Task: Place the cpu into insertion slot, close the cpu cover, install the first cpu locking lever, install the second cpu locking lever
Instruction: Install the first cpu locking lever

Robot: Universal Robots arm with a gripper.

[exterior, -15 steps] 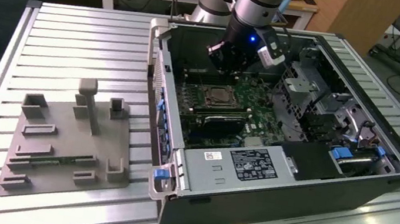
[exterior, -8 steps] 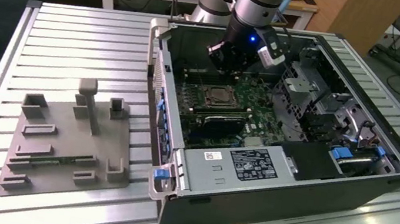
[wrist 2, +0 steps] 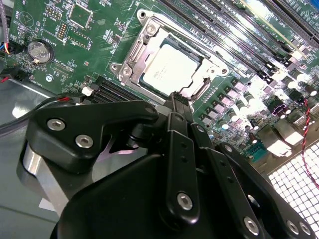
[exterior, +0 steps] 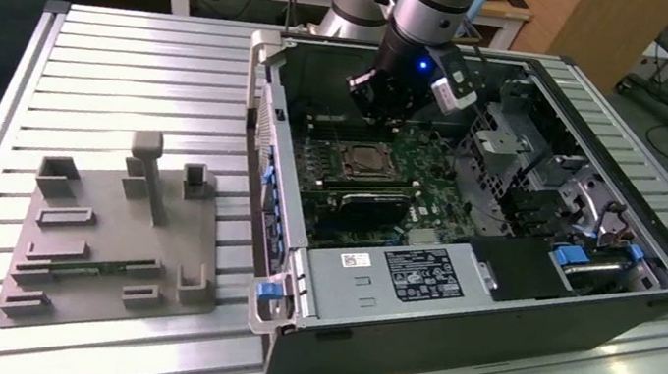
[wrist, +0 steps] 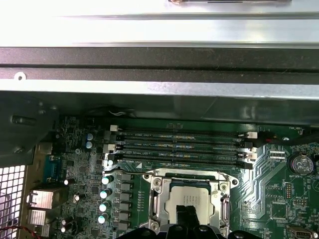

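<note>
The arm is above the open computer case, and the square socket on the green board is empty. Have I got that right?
Not quite: the socket is not empty. The second wrist view shows the cpu lying in the insertion slot. The arm is above the open computer case, as you say.

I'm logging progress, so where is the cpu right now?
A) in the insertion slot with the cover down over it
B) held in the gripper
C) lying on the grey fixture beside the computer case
A: in the second wrist view the cpu sits in the insertion slot, with the cpu cover flat around its edges and the gripper empty beside it.
</note>
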